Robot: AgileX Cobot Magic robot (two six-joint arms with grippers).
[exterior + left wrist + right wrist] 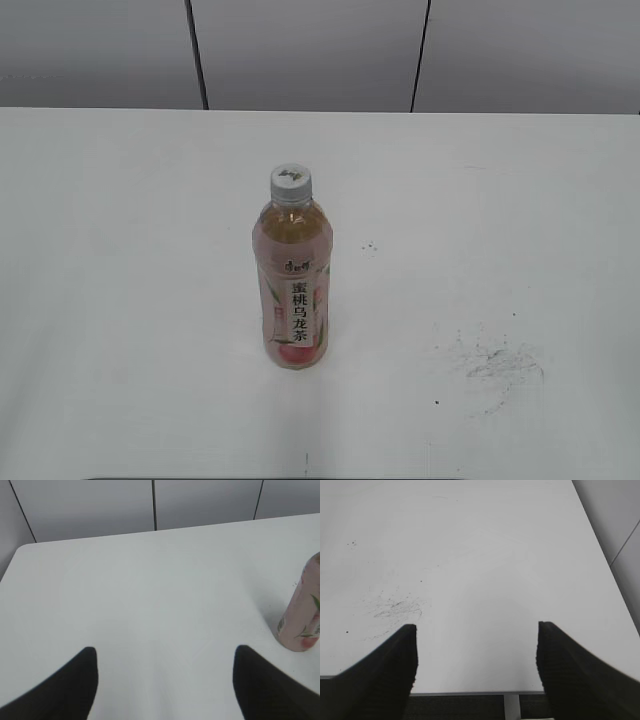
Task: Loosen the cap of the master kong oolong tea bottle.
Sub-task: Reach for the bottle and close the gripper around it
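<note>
The master kong oolong tea bottle [293, 290] stands upright near the middle of the white table, clear with amber-pink tea and a pink-and-white label with black characters. Its light-grey cap [291, 181] sits on top with a small dark mark. The bottle's lower part also shows at the right edge of the left wrist view [303, 610]. My left gripper [165, 652] is open and empty, high over the table, left of the bottle. My right gripper [476, 630] is open and empty above the table's front edge. Neither gripper shows in the exterior view.
The white table [120, 250] has a patch of dark scuff marks at the right front [500, 362], also in the right wrist view [395, 607]. Grey wall panels stand behind the table [310, 50]. The table's front edge and a leg show in the right wrist view [511, 705].
</note>
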